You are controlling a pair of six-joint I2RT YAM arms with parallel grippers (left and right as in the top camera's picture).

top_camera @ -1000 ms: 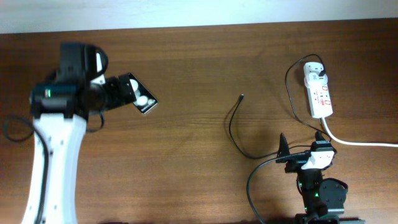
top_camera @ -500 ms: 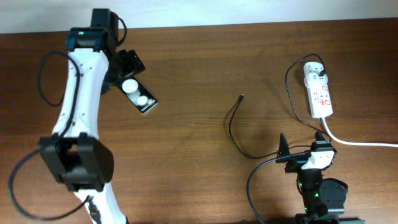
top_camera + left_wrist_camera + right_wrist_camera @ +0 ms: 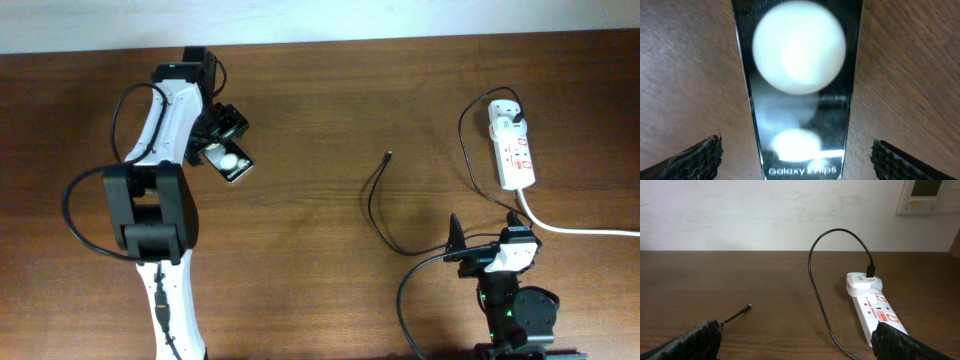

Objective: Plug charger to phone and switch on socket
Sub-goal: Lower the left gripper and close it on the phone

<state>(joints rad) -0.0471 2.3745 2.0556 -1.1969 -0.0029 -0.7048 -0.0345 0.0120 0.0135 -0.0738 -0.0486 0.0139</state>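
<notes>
The phone [image 3: 234,163] lies flat on the table at the left, its glossy face showing two white spots. My left gripper [image 3: 222,133] hovers over its far end. In the left wrist view the phone [image 3: 797,100] fills the middle with "Galaxy Z Flip5" text at the bottom, and my left gripper [image 3: 797,162] is open with a finger on either side, not touching it. The charger's tip [image 3: 388,155] lies free mid-table; it also shows in the right wrist view [image 3: 746,308]. The socket [image 3: 513,150] lies at the right, also seen in the right wrist view [image 3: 875,307]. My right gripper [image 3: 485,232] is open and empty.
The black cable [image 3: 372,205] curves from its tip toward the right arm, then loops up to the white plug head [image 3: 507,112]. A thick white cord [image 3: 585,230] runs off the right edge. The left arm [image 3: 150,220] stretches from the front edge to the phone.
My left arm has swung round from the far left, and its gripper has come down over the phone from above. The phone, cable and right arm have not moved.
</notes>
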